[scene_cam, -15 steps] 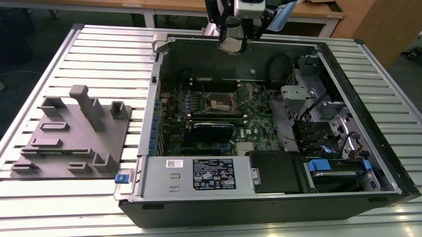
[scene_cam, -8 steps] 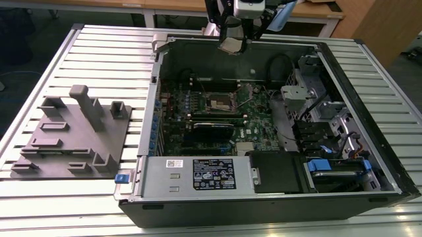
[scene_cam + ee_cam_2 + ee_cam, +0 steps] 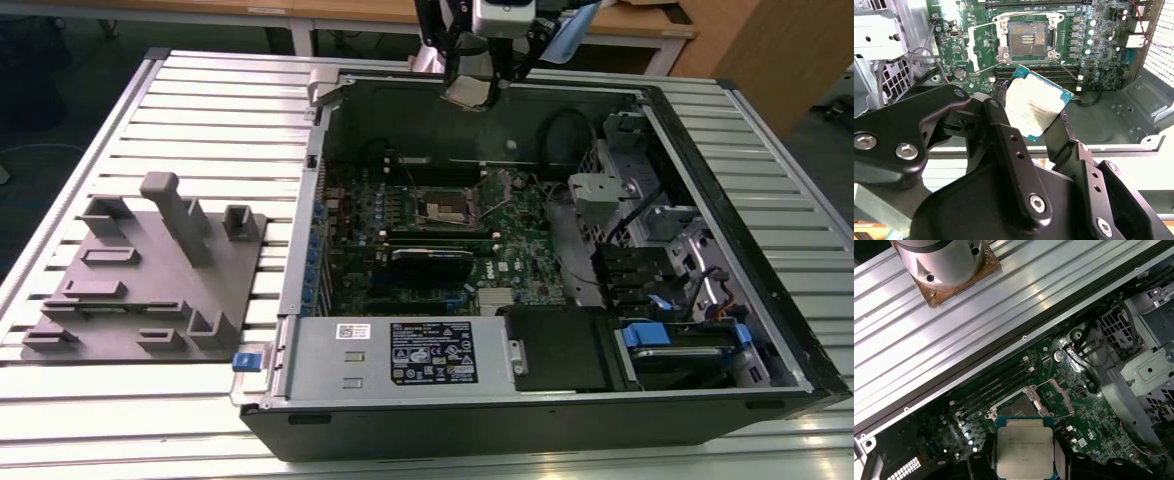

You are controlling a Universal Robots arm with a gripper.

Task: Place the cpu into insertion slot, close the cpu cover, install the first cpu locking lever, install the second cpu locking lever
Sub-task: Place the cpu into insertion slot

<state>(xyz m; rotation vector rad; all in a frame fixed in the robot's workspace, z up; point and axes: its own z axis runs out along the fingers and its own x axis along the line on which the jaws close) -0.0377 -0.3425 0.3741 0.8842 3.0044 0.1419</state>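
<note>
Although it hangs high over the open computer case [image 3: 316, 180] in the exterior view, the gripper [image 3: 470, 86] has its jaws clamped on the cpu [image 3: 471, 96]. That puts the chip well above the insertion slot [image 3: 447, 208] on the green motherboard [image 3: 521, 215]. A black-and-white label [image 3: 431, 353] sits on the power supply [image 3: 327, 360] toward the bottom of this view, and its print is too small to make out.

In the second wrist view the black fingers [image 3: 998, 130] pinch the cpu [image 3: 1036, 107] by two opposite edges, tilted, with its silver-grey lid toward the camera. Beyond it the insertion slot [image 3: 1028, 37] lies bare, with the cpu cover [image 3: 973, 50] swung open just beside it. Faint grey lines of print cross the lid, but I cannot make them out.

In the first wrist view the cpu [image 3: 1023, 447] sits square between the fingers, and the insertion slot [image 3: 1019, 407] shows just past its far edge.

By my judgement the chip is light, thin and rigid, and its smooth metal lid could slip under a loose hold. Its contact face and the socket's grid look delicate. The bare edges, where it is held now, seem the right place to hold it.
</note>
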